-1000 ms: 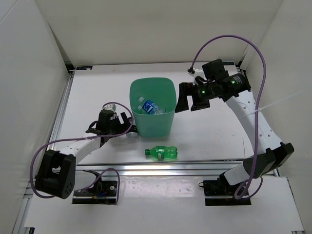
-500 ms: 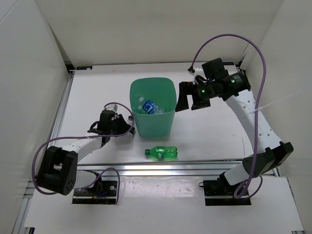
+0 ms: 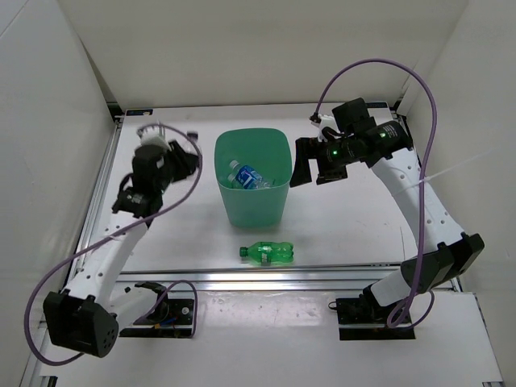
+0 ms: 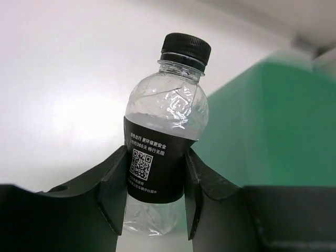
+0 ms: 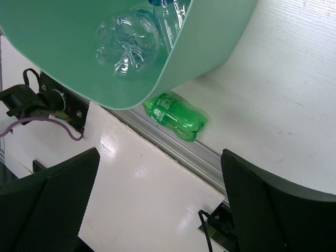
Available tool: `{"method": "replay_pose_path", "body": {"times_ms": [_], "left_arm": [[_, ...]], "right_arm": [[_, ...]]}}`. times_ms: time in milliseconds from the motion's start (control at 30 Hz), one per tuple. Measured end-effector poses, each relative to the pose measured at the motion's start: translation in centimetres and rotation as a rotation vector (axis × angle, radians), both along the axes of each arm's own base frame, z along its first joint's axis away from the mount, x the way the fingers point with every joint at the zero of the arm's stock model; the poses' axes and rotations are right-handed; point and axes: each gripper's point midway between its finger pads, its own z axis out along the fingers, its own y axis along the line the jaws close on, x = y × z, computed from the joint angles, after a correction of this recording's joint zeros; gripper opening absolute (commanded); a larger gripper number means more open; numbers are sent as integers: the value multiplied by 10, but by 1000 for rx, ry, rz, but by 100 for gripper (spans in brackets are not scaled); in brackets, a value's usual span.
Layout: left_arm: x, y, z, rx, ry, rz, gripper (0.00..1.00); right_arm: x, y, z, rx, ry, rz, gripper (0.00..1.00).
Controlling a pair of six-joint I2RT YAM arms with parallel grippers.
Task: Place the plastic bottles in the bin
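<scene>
At far left, your left gripper (image 3: 187, 160) is raised off the table (image 3: 347, 218) and clamped on the black-label bottle (image 4: 164, 118). Both fingers (image 4: 113, 197) press on the label, and the black cap points away from the jaws. Just right of those jaws the bin (image 4: 273, 131) shows in the wrist view. From above, the gripper sits left of the bin's rim and apart from it, and nothing stands between them.

Look into the bin from above and you see a blue-label bottle (image 3: 246, 176) lying in it. The right wrist view also shows a clear bottle (image 5: 126, 44) there.

On the near side of the bin, a green bottle (image 3: 268, 253) lies on its side on the table, close to the rail (image 3: 322, 278) along the table's near edge.

Your right gripper (image 3: 313, 171) hangs just right of the bin's rim with its jaws spread wide and nothing in them. In its wrist view the green bottle lies ahead, between the two fingers (image 5: 52, 205), with the bin's corner partly overlapping it.
</scene>
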Motion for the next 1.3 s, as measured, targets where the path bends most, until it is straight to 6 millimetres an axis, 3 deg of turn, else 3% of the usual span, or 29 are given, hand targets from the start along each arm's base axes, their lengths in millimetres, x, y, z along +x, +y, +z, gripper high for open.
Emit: {"method": "replay_pose_path", "body": {"times_ms": [133, 200, 267, 367, 533, 633, 667, 700, 733, 767, 933, 1033, 1100, 1200, 1300], "left_arm": [[21, -14, 143, -13, -319, -39, 31], [20, -32, 187, -30, -409, -95, 31], [20, -53, 211, -42, -462, -161, 31], [26, -91, 202, -48, -437, -271, 33], [23, -147, 116, -29, -223, -448, 33], [8, -162, 84, -12, -130, -508, 38], [2, -166, 82, -10, -121, -524, 44], [-2, -168, 84, -11, -124, -534, 61], [-6, -169, 89, -10, -136, -542, 100], [-10, -168, 95, -9, -154, -546, 100], [-17, -143, 150, -23, -272, -460, 100], [-18, -109, 189, -32, -366, -347, 100], [-22, -81, 205, -31, -402, -252, 100], [-29, -39, 205, -26, -409, -105, 100], [-39, -7, 175, -7, -334, 7, 100]], "right_arm": [[-1, 0, -2, -1, 6, 2, 100], [-1, 0, -2, 0, 6, 3, 100], [-1, 1, -1, 2, 7, 3, 100], [-1, 1, -1, 3, 7, 4, 100], [-1, -1, -5, -6, 11, 0, 100], [0, -3, -13, -25, 19, -9, 100], [-1, -5, -17, -34, 23, -14, 100], [-1, -6, -21, -43, 28, -18, 100], [-1, -8, -25, -52, 30, -23, 100], [-2, -9, -28, -61, 36, -29, 100], [-7, -11, -30, -65, 35, -35, 100], [-16, -2, -23, -83, -22, 7, 100], [-29, 11, -17, -89, -64, 70, 100], [-53, 29, -14, -99, -101, 165, 100], [-77, 44, -25, -144, -120, 256, 99]]}}
